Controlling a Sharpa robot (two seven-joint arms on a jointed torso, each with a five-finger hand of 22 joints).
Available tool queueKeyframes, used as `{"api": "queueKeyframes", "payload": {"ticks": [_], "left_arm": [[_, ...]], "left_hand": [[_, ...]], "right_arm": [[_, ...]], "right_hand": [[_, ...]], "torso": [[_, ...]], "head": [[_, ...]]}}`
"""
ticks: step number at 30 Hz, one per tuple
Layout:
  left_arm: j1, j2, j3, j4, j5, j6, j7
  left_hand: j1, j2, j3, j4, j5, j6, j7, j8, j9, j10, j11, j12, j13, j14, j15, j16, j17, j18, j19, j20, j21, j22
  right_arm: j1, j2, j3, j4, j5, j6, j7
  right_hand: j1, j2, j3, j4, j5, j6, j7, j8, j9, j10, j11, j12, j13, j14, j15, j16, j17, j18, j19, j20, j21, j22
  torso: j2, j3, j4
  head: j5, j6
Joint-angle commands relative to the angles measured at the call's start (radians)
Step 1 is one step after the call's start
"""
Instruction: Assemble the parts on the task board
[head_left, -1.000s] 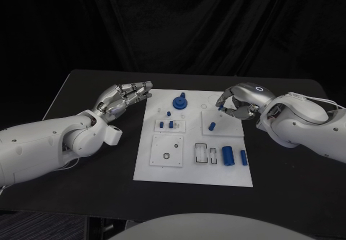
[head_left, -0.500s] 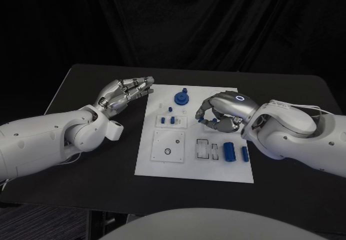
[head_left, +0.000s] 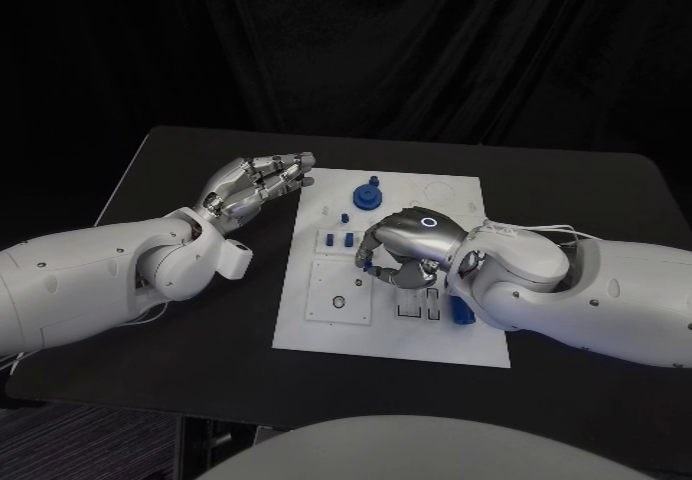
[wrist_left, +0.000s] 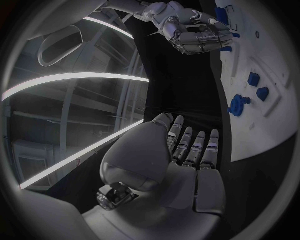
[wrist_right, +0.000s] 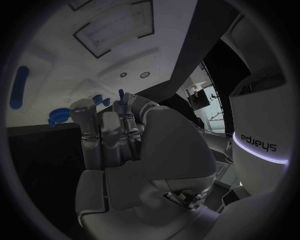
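The head view looks steeply down on the flat white rectangular task board (head_left: 389, 335). Each wrist view looks out close behind its own hand, both sharing that board (wrist_left: 262, 100) (wrist_right: 75, 65).

Bulky white arms end in silver hands; right hand (head_left: 402, 250) bears a glowing ring

left robot hand (head_left: 257, 185): fingers straight, together | right robot hand (head_left: 401, 252): fingers curled
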Motion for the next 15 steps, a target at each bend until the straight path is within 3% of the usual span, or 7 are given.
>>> {"api": "queueKeyframes", "payload": {"ticks": [1, 8, 15], "left_arm": [[-0.002, 0.006, 0.001, -0.001, 0.003, 0.014, 0.092], [-0.002, 0.013, 0.001, -0.007, 0.003, 0.02, 0.089], [-0.005, 0.017, 0.001, -0.01, 0.003, 0.025, 0.087]], "left_hand": [[-0.005, -0.007, 0.004, 0.0, -0.001, 0.006, -0.002, 0.007, 0.001, 0.006, 0.001, 0.005, 0.002, -0.002, 0.006, 0.005, 0.001, -0.007, 0.005, -0.001, 0.003, -0.001], [-0.006, -0.006, 0.006, 0.001, 0.0, 0.006, -0.001, 0.007, 0.001, 0.006, 0.002, 0.005, 0.001, -0.002, 0.007, 0.006, 0.001, -0.009, 0.005, -0.002, 0.002, -0.003], [-0.007, -0.004, 0.009, 0.002, 0.0, 0.006, -0.001, 0.007, 0.001, 0.007, 0.003, 0.006, 0.002, -0.002, 0.008, 0.007, 0.001, -0.01, 0.005, -0.002, 0.002, -0.004]], "right_arm": [[-0.012, 0.02, 0.001, -0.017, -0.035, 0.02, 0.014], [-0.028, 0.047, 0.001, -0.041, -0.038, 0.026, 0.016], [-0.036, 0.056, 0.001, -0.049, -0.038, 0.026, 0.013]], "right_hand": [[0.0, -0.008, -0.004, -0.003, 0.006, -0.007, -0.003, -0.001, 0.002, -0.002, 0.005, -0.006, 0.0, -0.007, -0.003, -0.007, -0.003, 0.018, -0.003, -0.004, -0.005, 0.079], [0.001, -0.009, -0.005, -0.005, 0.01, -0.009, -0.003, -0.002, 0.003, -0.003, 0.005, -0.007, -0.001, -0.007, -0.003, -0.005, -0.001, 0.017, -0.003, -0.004, -0.005, 0.08], [0.0, -0.01, -0.006, -0.005, 0.012, -0.01, -0.002, -0.002, 0.003, -0.003, 0.006, -0.007, -0.001, -0.006, -0.003, -0.005, 0.0, 0.017, -0.003, -0.004, -0.005, 0.08]], "torso": [[0.001, -0.0008, 0.0056], [0.003, 0.0009, 0.0006], [0.004, 0.001, 0.0002]], "head": [[-0.001, 0.0], [0.009, 0.0], [0.01, 0.0]]}}
